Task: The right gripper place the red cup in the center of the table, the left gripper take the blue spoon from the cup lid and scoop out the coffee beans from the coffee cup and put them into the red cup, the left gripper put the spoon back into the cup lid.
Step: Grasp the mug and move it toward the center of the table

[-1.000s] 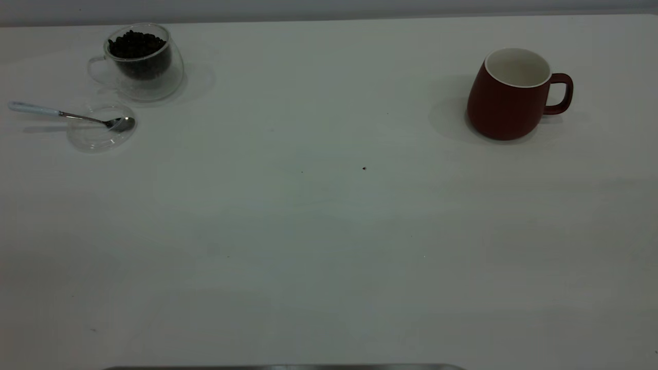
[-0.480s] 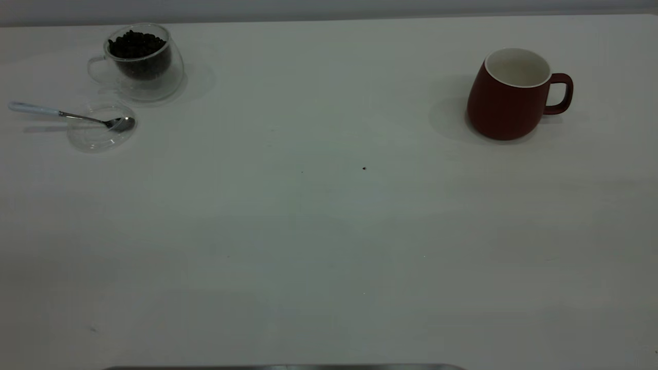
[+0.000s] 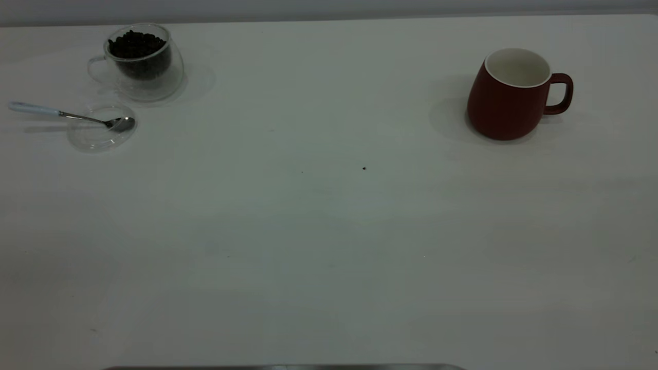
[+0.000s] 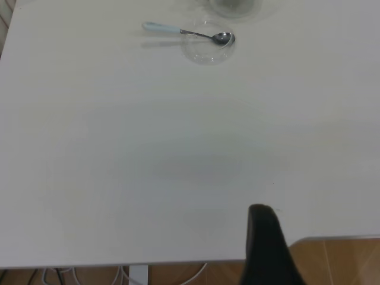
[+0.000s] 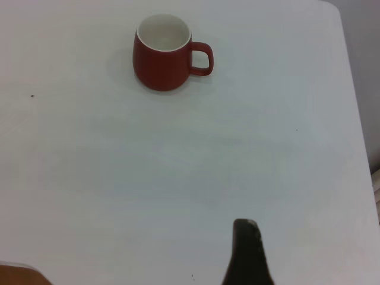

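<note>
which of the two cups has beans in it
The glass cup, on the left side of the table: dark beans fill it. The red cup shows only its white inside.

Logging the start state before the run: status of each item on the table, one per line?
red cup: upright, empty, far right, untouched
coffee cup: upright, holds coffee beans
cup lid: flat on the table, beside the coffee cup
blue spoon: bowl resting in the lid, handle sticking out past its rim

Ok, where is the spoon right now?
In the exterior view the spoon is far left, its bowl resting in the lid and handle sticking out leftward, just in front of the glass cup.
</note>
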